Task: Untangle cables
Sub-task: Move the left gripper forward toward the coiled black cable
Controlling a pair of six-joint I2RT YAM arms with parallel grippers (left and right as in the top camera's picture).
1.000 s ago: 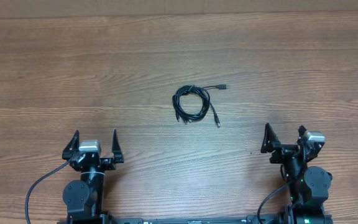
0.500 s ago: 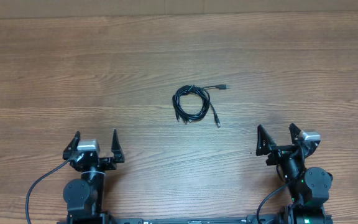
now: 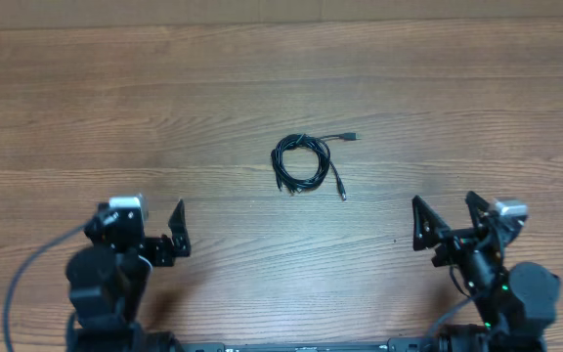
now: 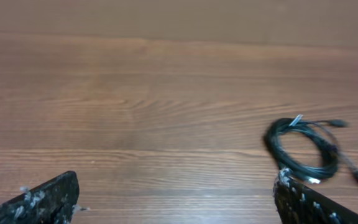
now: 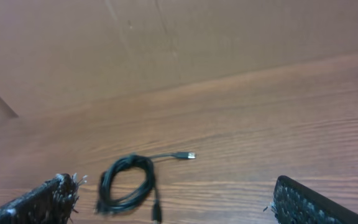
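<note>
Table: wood-grain top (image 3: 164, 98); a plain brown panel (image 5: 166, 37) stands behind its far edge in the right wrist view.
Cables: thin black cords (image 3: 303, 163) wound together in one small, roughly round coil lying flat near the middle of the table.
Cable ends: one free end runs out from the top of the coil to the right and finishes in a small plug (image 3: 352, 136); a second end trails down and to the right to another plug (image 3: 341, 193); further small connectors sit at the coil's near edge.
Left gripper: (image 3: 140, 217) at the near left of the table, well apart from the coil, fingers spread wide, nothing between them.
Left wrist view: cables (image 4: 303, 149) show ahead and to the right, just above the right finger (image 4: 316, 202); bare wood fills the gap between the fingers.
Right gripper: (image 3: 445, 210) at the near right, well apart from the coil, fingers spread wide, holding nothing.
Right wrist view: coil (image 5: 127, 183) lies ahead and to the left, near the left finger (image 5: 42, 202) in the picture, not touching it.
Contact: neither gripper touches the cables.
</note>
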